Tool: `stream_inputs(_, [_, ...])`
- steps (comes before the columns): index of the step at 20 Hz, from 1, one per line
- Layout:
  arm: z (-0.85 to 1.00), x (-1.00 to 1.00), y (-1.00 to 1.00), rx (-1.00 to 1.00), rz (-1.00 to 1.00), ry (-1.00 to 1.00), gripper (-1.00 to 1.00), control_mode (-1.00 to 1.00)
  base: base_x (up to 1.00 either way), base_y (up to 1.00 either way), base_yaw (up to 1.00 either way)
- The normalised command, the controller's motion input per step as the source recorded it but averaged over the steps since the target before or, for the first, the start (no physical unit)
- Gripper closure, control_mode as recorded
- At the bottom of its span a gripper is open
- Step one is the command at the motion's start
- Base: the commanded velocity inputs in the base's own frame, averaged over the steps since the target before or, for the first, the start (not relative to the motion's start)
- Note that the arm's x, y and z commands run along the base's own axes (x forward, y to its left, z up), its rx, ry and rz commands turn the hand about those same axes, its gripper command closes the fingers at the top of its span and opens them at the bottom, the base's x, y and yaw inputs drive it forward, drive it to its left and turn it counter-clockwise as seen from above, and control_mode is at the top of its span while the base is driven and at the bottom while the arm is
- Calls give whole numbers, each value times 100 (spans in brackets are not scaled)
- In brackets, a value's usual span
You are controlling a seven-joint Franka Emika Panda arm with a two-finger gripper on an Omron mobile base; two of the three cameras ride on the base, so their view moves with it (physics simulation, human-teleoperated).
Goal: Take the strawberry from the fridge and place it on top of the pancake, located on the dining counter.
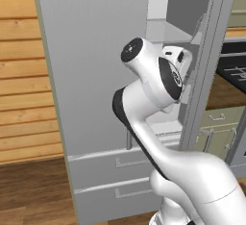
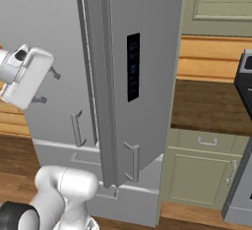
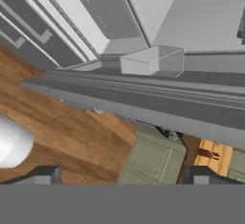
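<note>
The fridge (image 1: 91, 51) is tall and light grey, and its right door is swung open. Pale shelves show inside at the top (image 1: 166, 27). The black control panel (image 2: 133, 67) sits on the open door. My gripper (image 2: 47, 86) hangs in front of the open compartment, and its two dark fingers (image 2: 54, 72) are spread wide with nothing between them. In the hand view my gripper (image 3: 125, 175) looks at the fridge's shelves and a pale box-shaped bin (image 3: 150, 60). The strawberry is hidden. The pancake and the dining counter are out of view.
Two drawers with bar handles (image 1: 110, 166) close off the fridge's bottom. To its right stand green cabinets (image 2: 202, 175) under a dark brown counter (image 2: 206, 106), then a dark stove (image 2: 244, 76). A wood-plank wall (image 1: 24, 75) and wooden floor (image 1: 33, 190) lie left.
</note>
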Motion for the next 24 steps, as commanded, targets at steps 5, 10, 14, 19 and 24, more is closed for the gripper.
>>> stream_inputs(5, [-32, 48, -27, -14, -9, -6, -100, -100, 0, 0, 0])
stream_inputs(10, [-23, 52, 0, -4, -6, -6, -100, -100, 0, 0, 0])
stream_inputs(14, [-26, 49, -9, 0, -3, -5, -100, -100, 0, 0, 0])
stream_inputs(19, [-33, 35, -31, -1, -2, -8, -100, -100, 0, 0, 0])
stream_inputs(24, [-32, 1, -53, -5, -13, -3, -100, -100, 0, 0, 0])
